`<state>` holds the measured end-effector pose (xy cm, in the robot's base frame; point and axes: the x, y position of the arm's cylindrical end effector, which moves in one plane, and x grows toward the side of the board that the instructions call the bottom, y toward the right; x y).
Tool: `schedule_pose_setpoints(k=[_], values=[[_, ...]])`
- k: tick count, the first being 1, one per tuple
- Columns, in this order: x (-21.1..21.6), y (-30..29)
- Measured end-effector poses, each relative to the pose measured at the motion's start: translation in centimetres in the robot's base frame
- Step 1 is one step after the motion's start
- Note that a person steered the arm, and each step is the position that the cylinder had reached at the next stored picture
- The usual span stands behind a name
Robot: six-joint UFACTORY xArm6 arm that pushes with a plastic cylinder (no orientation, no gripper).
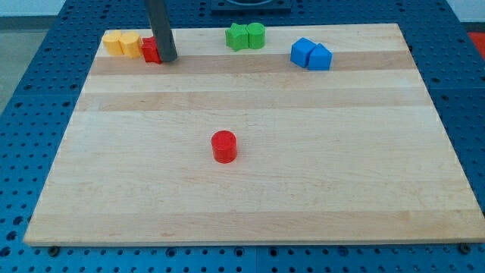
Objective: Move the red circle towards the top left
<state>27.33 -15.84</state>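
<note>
The red circle [224, 146] is a short red cylinder standing alone near the middle of the wooden board [250, 205]. My tip [167, 58] is at the view's top left, far from the red circle, touching or right beside the right side of a second red block [150, 50], whose shape is partly hidden by the rod.
Two yellow blocks [122, 43] sit together at the top left, just left of the second red block. Two green blocks [245, 36] sit at the top centre. Two blue blocks [311, 54] sit at the top right. Blue perforated table surrounds the board.
</note>
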Motion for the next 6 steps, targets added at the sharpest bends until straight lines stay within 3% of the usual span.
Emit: schedule_pose_setpoints(k=[3,6], values=[[-0.1,-0.4],[10.6,13.2]])
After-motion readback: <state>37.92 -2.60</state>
